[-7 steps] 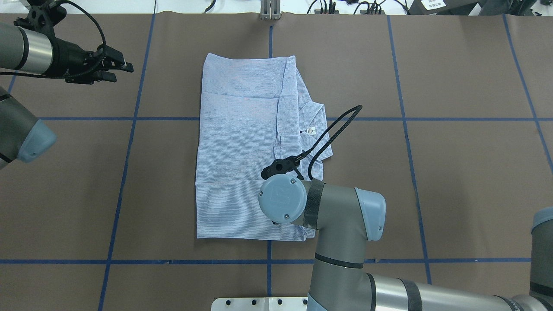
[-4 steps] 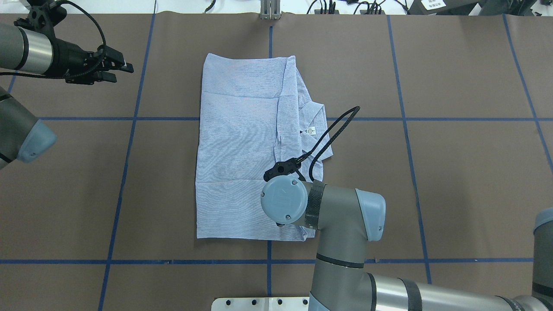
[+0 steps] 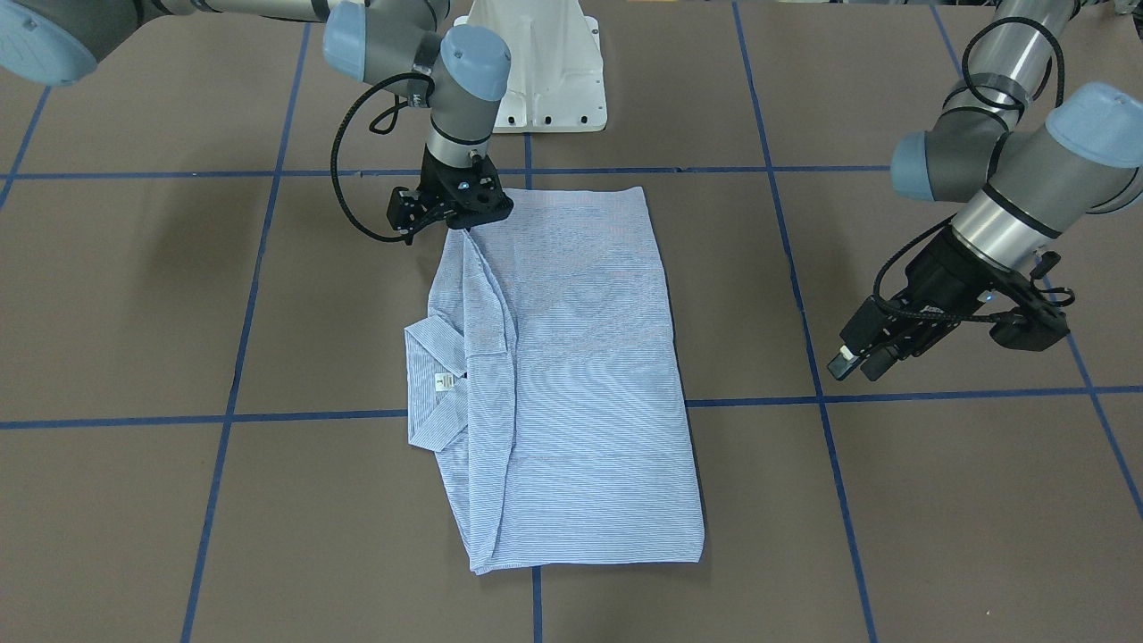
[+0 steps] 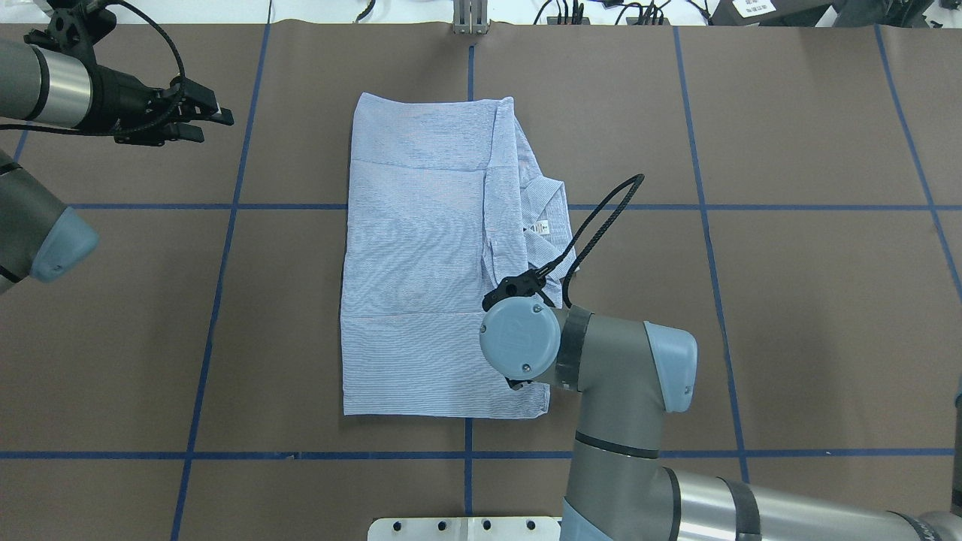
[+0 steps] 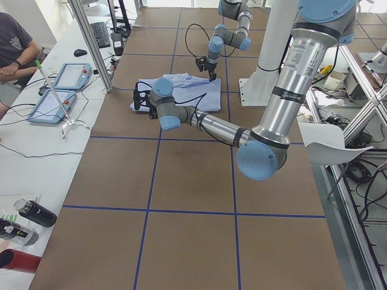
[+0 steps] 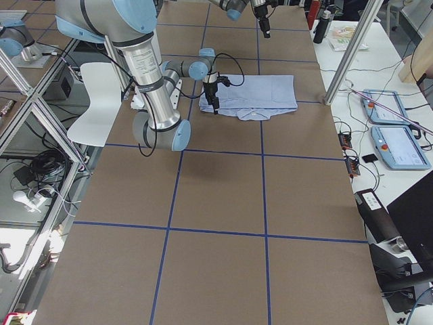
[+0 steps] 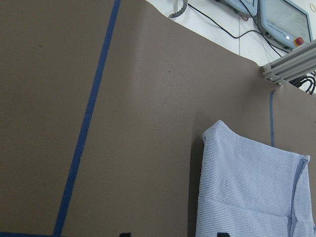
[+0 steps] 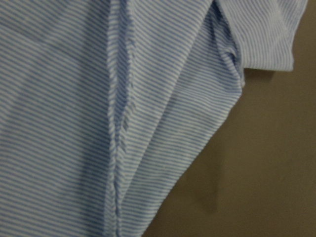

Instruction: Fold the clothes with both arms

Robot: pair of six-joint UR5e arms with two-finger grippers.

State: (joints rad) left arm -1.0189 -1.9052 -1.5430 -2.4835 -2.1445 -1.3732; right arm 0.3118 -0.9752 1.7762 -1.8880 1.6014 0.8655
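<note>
Both arms are silver-grey tubes with rounded light blue joint caps. The right arm (image 4: 616, 391) ends in a round blue cap (image 4: 520, 340) with small screws and a faint embossed mark, a black band beside it, and a braided black cable (image 4: 601, 214) looping off the wrist. The left arm (image 3: 1009, 170) has a bright metal wrist ring and thin black cables. The right gripper (image 3: 464, 219) and left gripper (image 3: 857, 360) are black, each with a small blue light; the left has a white tip. The base (image 3: 536, 62) is white with dark bolt holes

From overhead the right gripper (image 3: 465, 221) is hidden under its own arm (image 4: 520, 340); whether the shirt (image 4: 413, 255) is pinched cannot be told.
</note>
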